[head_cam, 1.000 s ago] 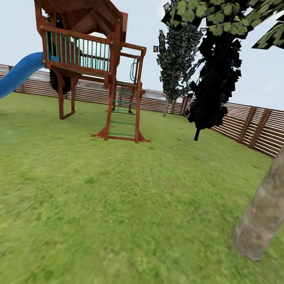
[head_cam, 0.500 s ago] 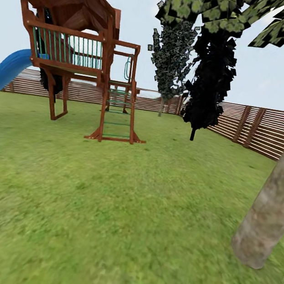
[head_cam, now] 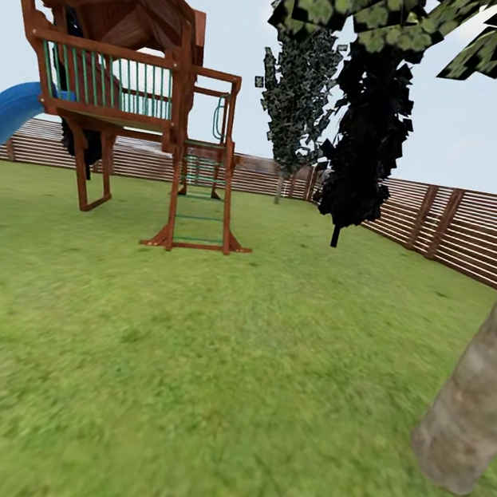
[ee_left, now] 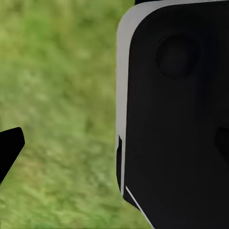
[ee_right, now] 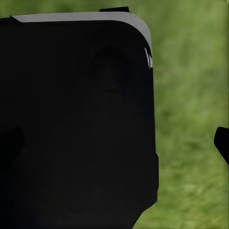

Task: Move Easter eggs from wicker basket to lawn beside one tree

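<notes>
Each wrist view shows a black, grey-edged body of the robot close up over blurred grass, with a dark finger tip at one edge, so I cannot tell how far apart either end effector's jaws stand or whether anything is held. From the head view, the lawn (head_cam: pixel 204 370) spreads across the garden to a slatted fence (head_cam: pixel 462 228). The pale trunk of a tree (head_cam: pixel 475 400) rises near right, a wooden play tower (head_cam: pixel 124 74) with a blue slide (head_cam: pixel 3 118) stands far left, and a near-black tree (head_cam: pixel 368 139) stands far centre.

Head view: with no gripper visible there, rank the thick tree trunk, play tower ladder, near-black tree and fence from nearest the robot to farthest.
1. Thick tree trunk, right foreground.
2. Play tower ladder, left of centre, mid-lawn.
3. Near-black tree, centre-right, further back.
4. Fence, behind it along the yard's edge.
</notes>
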Robot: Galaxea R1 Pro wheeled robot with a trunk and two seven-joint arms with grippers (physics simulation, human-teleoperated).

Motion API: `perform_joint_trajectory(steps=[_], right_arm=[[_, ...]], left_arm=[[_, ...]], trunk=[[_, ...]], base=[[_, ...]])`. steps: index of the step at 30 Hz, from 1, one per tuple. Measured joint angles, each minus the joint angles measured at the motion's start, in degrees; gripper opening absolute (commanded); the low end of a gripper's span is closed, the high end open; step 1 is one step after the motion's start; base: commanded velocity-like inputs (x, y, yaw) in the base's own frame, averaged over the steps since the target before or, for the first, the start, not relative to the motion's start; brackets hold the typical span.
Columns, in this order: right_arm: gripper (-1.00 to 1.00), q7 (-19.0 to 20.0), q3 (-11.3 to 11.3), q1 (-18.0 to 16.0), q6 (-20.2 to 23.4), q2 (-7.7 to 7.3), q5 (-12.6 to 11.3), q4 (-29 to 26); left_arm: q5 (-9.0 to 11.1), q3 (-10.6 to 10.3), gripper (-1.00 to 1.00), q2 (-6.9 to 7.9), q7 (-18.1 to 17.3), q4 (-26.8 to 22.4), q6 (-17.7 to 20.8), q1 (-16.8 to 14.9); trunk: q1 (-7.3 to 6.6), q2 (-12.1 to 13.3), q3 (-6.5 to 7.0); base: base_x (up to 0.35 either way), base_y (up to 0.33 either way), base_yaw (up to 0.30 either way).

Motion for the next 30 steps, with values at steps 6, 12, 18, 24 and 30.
perform_joint_trajectory(steps=[6,12,18,24,30], right_arm=[[1.0,0.0,0.0,0.0,0.0,0.02,0.0,0.0],[1.0,0.0,-0.05,0.0,0.0,0.0,-0.09,0.0],[1.0,0.0,-0.08,0.0,0.0,0.0,-0.09,0.0],[1.0,0.0,-0.08,0.0,0.0,0.0,-0.09,0.0],[1.0,0.0,-0.01,0.0,0.0,0.01,-0.09,0.0]], left_arm=[[0.0,0.0,1.0,-0.01,0.0,0.0,0.0,0.0],[0.0,0.0,1.0,-0.02,0.0,0.0,0.0,0.0],[0.0,0.0,1.0,-0.02,0.0,0.0,0.0,0.0],[0.0,0.0,1.0,-0.03,0.0,0.0,0.0,0.0],[0.0,0.0,1.0,-0.1,0.0,0.01,0.0,0.0]], trunk=[[0.0,0.0,0.0],[0.0,0.0,0.0],[0.0,0.0,0.0],[0.0,0.0,0.0],[0.0,0.0,0.0]], base=[[0.328,0.0,0.0],[0.328,0.0,0.0],[0.328,0.0,0.0],[0.328,0.0,0.0],[0.328,0.0,-0.021]])
